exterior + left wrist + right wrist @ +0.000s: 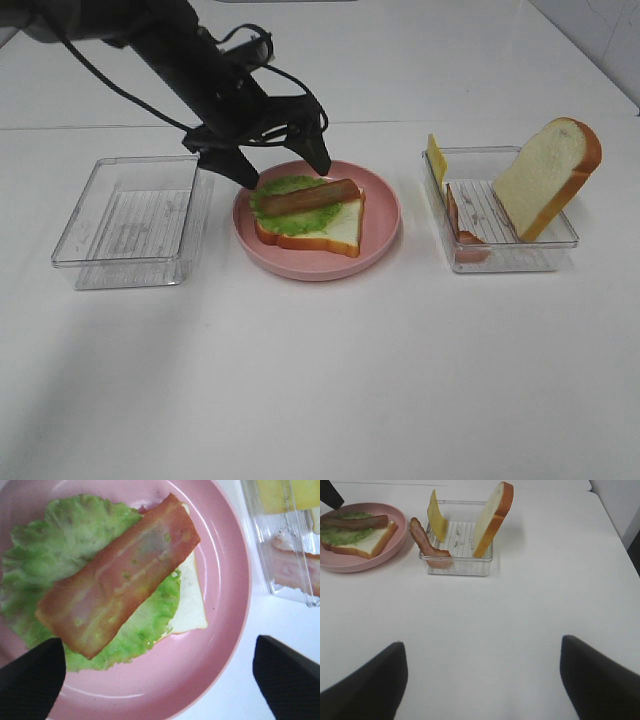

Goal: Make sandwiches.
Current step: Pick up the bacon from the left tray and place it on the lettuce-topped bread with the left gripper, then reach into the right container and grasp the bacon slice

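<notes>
On the left a clear plastic tray (125,220) is sitting on the white table (320,380). Just right of it the left gripper (284,172) is hovering over the pink plate (385,225), its fingers spread wide and gripping nothing. On the plate the sandwich (310,215) is lying half built: bottom bread slice (340,228), frilly lettuce (285,218), one bacon strip (308,195) on top. Further right, a second tray (540,258) is holding a cheese square (436,158), a spare bacon strip (462,232) and a second bread slice (550,175), which is leaning upright. The right gripper (480,680) is hanging on the near side over bare table, fingers apart.
</notes>
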